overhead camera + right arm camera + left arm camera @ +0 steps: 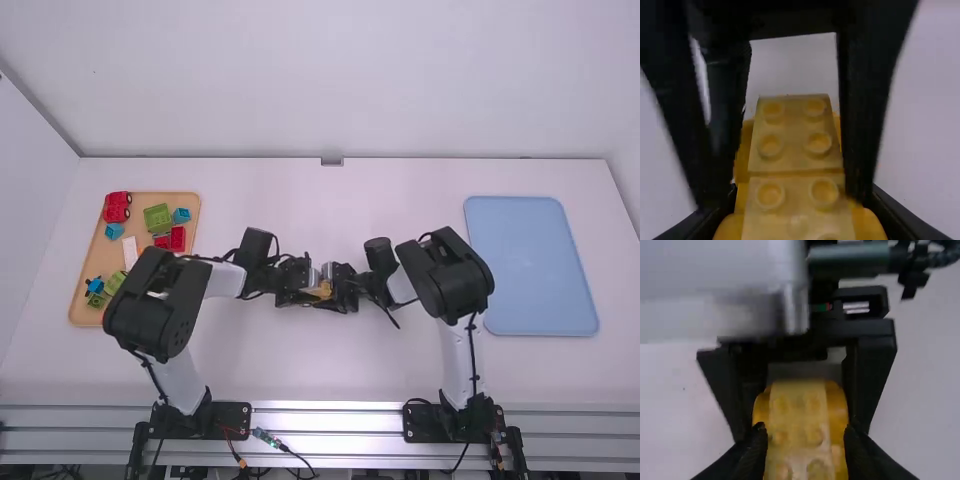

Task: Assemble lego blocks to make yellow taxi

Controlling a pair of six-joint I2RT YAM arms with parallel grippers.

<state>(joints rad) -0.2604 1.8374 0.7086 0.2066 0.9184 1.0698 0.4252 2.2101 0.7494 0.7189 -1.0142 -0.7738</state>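
Near the table's middle, the left gripper (298, 288) and right gripper (346, 289) face each other at a yellow taxi assembly (321, 291). In the left wrist view, the left gripper (802, 445) has its fingers against both sides of the yellow taxi assembly (799, 415), and the right gripper's dark fingers flank it farther off. The right wrist view has the right gripper (802, 200) closed on the near part of the yellow taxi assembly (795, 150), whose pale studded top faces the camera. The left gripper's fingers stand along its far part.
An orange tray (84, 290) at the table's left holds several red, green and blue brick pieces, partly behind the left arm. A blue tray (532, 265) lies at the right, beyond the right arm's elbow.
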